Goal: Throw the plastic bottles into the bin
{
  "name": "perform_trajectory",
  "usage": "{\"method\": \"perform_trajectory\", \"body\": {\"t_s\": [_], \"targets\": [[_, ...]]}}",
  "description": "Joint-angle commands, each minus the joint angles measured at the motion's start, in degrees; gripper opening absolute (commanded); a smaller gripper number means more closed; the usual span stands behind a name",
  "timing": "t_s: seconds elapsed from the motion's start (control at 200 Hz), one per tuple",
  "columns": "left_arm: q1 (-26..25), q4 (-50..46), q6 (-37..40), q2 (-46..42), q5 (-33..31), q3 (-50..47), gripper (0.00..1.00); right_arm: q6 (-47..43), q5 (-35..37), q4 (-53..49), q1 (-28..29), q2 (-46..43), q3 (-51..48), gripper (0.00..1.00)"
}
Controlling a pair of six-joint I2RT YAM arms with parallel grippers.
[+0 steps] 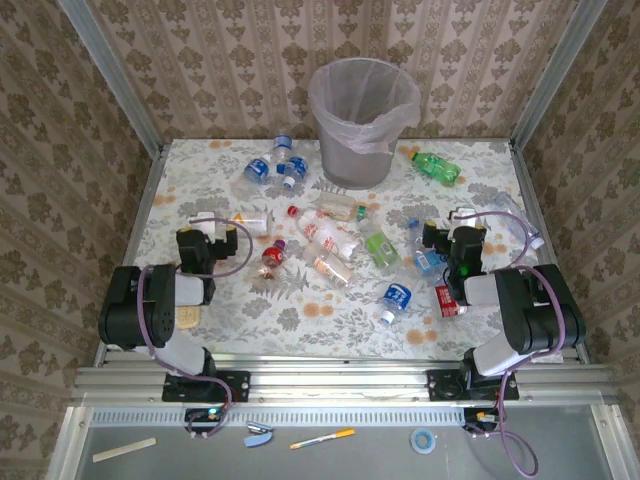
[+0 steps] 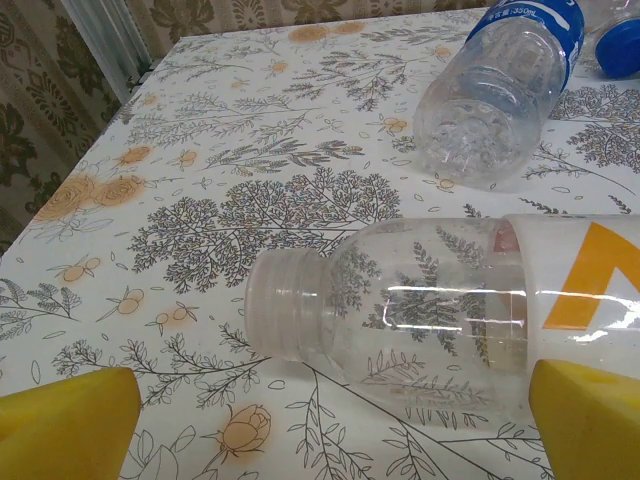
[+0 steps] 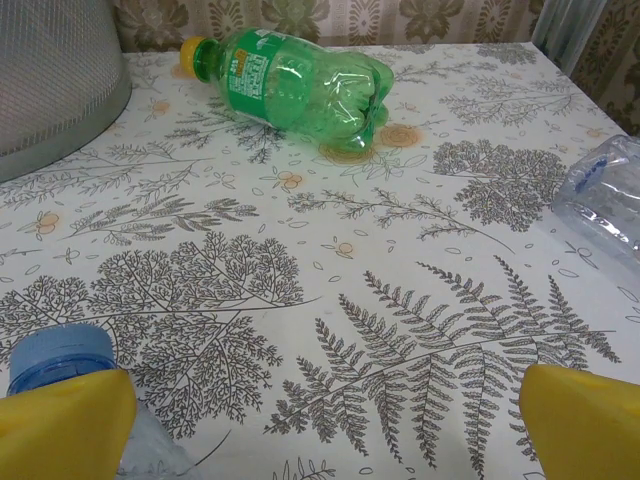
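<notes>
Flower-printed table (image 1: 300, 330) bears the plastic bottles (image 1: 330, 240) scattered across its middle, and the bin (image 1: 352, 150) stands upright at its far edge. The left pincer (image 1: 208, 230) and the right pincer (image 1: 450, 232) both hang released, grasping nothing, among the nearer bottles.

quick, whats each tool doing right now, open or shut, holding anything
Left tool: open, holding nothing.
Right tool: open, holding nothing.

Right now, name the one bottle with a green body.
The green bottle with the yellow cap, lying right of the bin; the other bottles look clear.
</notes>
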Motion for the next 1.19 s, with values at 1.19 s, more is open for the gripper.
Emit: {"method": "perform_trajectory", "body": {"t_s": [1.19], "targets": [[-1.32,4.19,0.26,-9.19,-5.27,-4.58,1.00,-1.79,3.41,-1.68,2.56,-8.91,-1.49,1.00]]}}
